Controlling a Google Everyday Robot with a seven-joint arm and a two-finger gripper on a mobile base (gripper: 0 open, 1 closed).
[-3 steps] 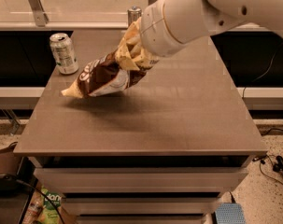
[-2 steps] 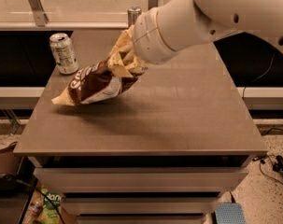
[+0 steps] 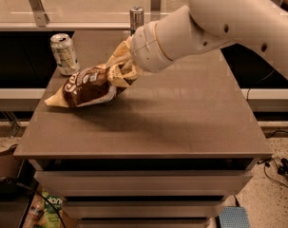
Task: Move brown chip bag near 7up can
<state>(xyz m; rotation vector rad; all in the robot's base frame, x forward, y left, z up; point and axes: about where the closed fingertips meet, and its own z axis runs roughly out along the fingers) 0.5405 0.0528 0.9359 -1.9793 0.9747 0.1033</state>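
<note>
Two cans were on the desk point(image 3: 181, 122), so step one was not mixing them up. The 7up can point(image 3: 64, 53) was the stubby green-printed one at the back-left. The slimmer can point(image 3: 136, 18) stood on the far edge, well apart from it. The tool point(image 3: 120, 70) sat over the left-middle of the desk, clamped tight on the bunched pale-yellow end of the brown chip bag point(image 3: 89, 87), with the white arm point(image 3: 219, 23) reaching in from the right. The bag slanted down to the left. Its low tip was at the desk or just above it, I honestly couldn't tell which. It was already near the 7up can, just in front of it and to the right, with no contact that I could see. So to me the carry looked basically finished and the set-down was the job. My take was to go straight down, not any further left, because that can stood close to the desk's left edge and a swinging bag corner could easily tip it. I'd have let the bag's weight settle on the desk before opening the tool, since crinkly bags spring back. Then I'd have lifted up and back to the right so nothing dragged along.
</note>
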